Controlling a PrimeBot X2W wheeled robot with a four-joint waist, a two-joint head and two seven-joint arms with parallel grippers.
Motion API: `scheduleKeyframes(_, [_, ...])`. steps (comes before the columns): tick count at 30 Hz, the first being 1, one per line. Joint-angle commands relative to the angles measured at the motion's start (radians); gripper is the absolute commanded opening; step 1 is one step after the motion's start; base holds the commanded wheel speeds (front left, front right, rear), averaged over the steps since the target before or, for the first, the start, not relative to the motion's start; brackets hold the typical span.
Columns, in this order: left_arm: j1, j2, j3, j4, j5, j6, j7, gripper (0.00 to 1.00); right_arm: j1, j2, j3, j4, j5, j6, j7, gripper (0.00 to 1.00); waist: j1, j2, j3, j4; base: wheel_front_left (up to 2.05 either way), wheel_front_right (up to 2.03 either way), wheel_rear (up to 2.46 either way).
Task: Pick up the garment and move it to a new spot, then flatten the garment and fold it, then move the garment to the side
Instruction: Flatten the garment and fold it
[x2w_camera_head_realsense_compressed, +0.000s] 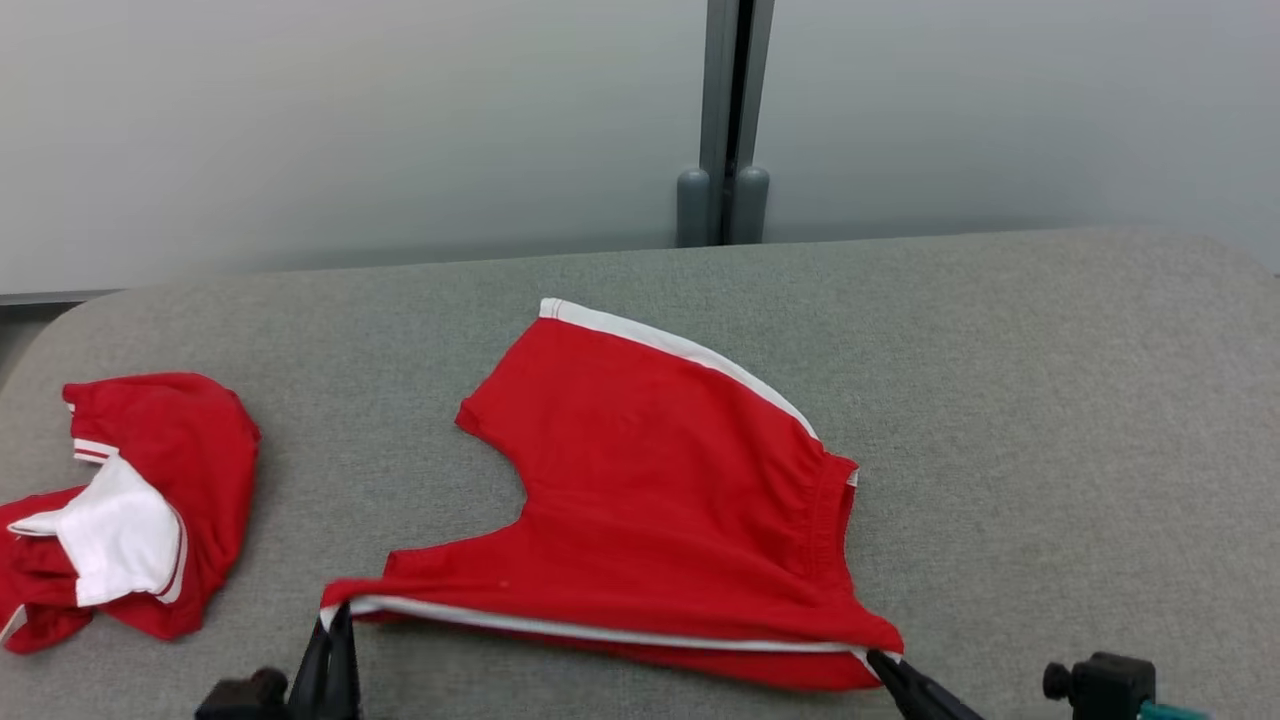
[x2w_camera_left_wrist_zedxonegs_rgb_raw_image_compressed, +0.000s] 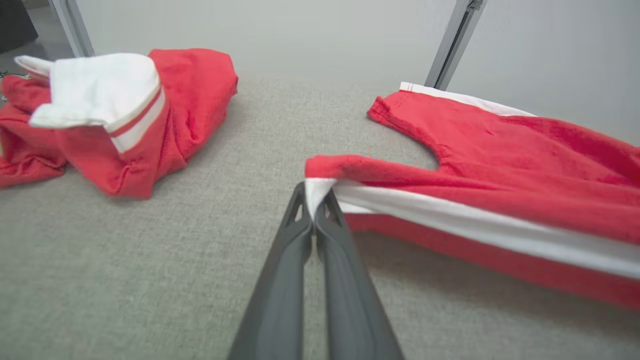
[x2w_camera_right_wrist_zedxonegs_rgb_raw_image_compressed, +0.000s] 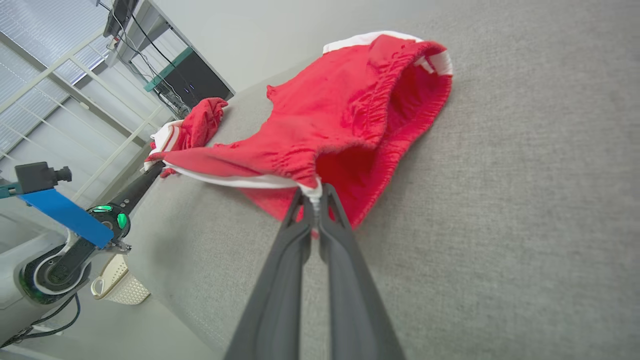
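The red shorts (x2w_camera_head_realsense_compressed: 660, 500) with white side stripes lie spread across the middle of the grey cloth-covered table (x2w_camera_head_realsense_compressed: 1050, 400), their near edge raised slightly off the surface between the two grippers. The left gripper (x2w_camera_left_wrist_zedxonegs_rgb_raw_image_compressed: 315, 199) has its fingers pressed together on the white-striped corner at the shorts' near left end, and the right gripper (x2w_camera_right_wrist_zedxonegs_rgb_raw_image_compressed: 314, 196) is pinched closed the same way on the waistband corner at the near right end. A second red and white garment (x2w_camera_head_realsense_compressed: 140, 500) sits crumpled well off to the left, apart from the shorts.
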Motion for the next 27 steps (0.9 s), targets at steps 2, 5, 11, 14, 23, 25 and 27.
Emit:
scheduleKeyframes(2, [-0.116, 0.019, -0.011, 0.017, 0.02, -0.012, -0.003, 0.0, -0.06, 0.013, -0.02, 0.007, 0.022, -0.002, -0.008, 0.0, 0.0002, 0.0, 0.033, -0.009, 0.0, 0.0, 0.0])
scheduleKeyframes(5, [-0.269, 0.049, -0.047, 0.073, 0.049, -0.031, 0.007, 0.0, -0.124, 0.045, -0.025, 0.025, 0.074, -0.002, -0.007, 0.0, 0.0002, 0.0, 0.076, -0.024, 0.0, 0.0, 0.0])
scheduleKeyframes(11, [-0.607, 0.118, -0.148, 0.218, 0.087, -0.063, 0.174, 0.0, -0.282, 0.102, -0.019, 0.08, 0.208, -0.001, -0.004, 0.0, 0.0002, 0.0, 0.164, -0.062, 0.0, 0.0, 0.0])
scheduleKeyframes(14, [-0.746, 0.144, -0.194, 0.287, 0.082, -0.071, 0.251, 0.0, -0.362, 0.13, 0.0, 0.114, 0.263, -0.001, 0.01, 0.0, 0.0002, 0.0, 0.197, -0.087, 0.0, 0.0, 0.0])
scheduleKeyframes(23, [-0.975, 0.192, -0.377, 0.463, 0.039, -0.071, 0.376, 0.0, -0.538, 0.182, 0.058, 0.206, 0.332, -0.001, 0.001, 0.0, 0.0002, 0.0, 0.274, -0.137, 0.0, 0.0, 0.0])
scheduleKeyframes(25, [-1.008, 0.201, -0.407, 0.496, 0.03, -0.071, 0.388, 0.0, -0.564, 0.186, 0.068, 0.222, 0.341, -0.001, 0.0, 0.0, 0.0002, 0.0, 0.293, -0.144, 0.0, 0.0, 0.0])
scheduleKeyframes(27, [-1.03, 0.197, -0.426, 0.526, 0.019, -0.071, 0.383, 0.0, -0.585, 0.19, 0.071, 0.236, 0.35, -0.001, -0.003, 0.0, 0.0002, 0.0, 0.307, -0.149, 0.0, 0.0, 0.0])
